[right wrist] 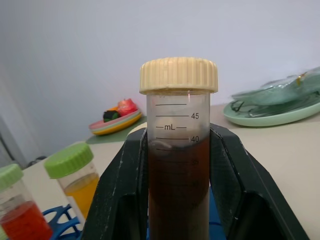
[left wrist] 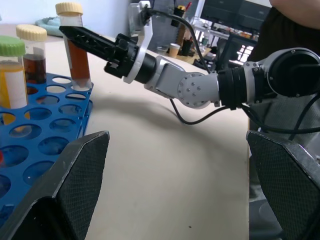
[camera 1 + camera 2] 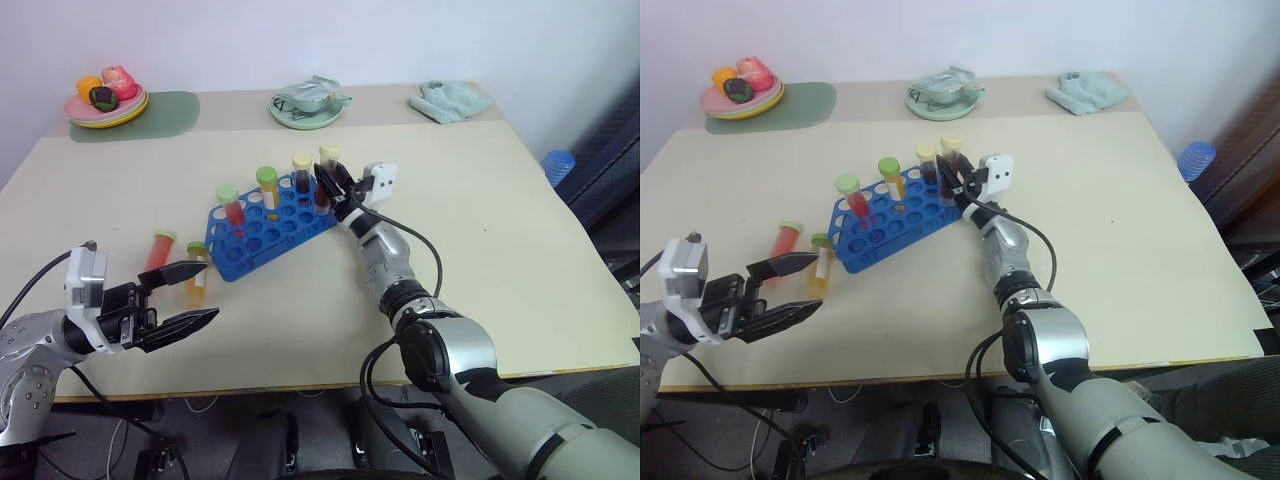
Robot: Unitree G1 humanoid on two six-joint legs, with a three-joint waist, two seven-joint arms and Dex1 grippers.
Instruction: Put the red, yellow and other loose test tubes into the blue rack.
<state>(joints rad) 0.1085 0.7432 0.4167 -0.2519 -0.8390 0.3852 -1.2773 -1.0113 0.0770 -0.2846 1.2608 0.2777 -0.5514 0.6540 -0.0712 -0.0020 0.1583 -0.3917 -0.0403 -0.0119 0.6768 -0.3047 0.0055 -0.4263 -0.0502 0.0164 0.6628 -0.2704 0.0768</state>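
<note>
While the right gripper clamps its two black fingers on a clear plastic tube of dark brown liquid with a pale-yellow cap, that tube stands upright with its foot at a corner hole of the bright blue plastic rack with its grid of round holes. The right wrist view adds the tube's printed scale between the fingers, and beside them two green-capped tubes, one orange-yellow, one red. The left wrist view shows a second brown, pale-capped tube standing in the rack just left of the held one.

Near the left gripper, whose fingers gape wide with nothing between them, two loose tubes lie on the pale tabletop: a red one with a green cap and a yellow-orange one with a green cap, the latter partly behind its upper finger. Well beyond both grippers sit a plate of toy food, a green dish and a pale green cloth.
</note>
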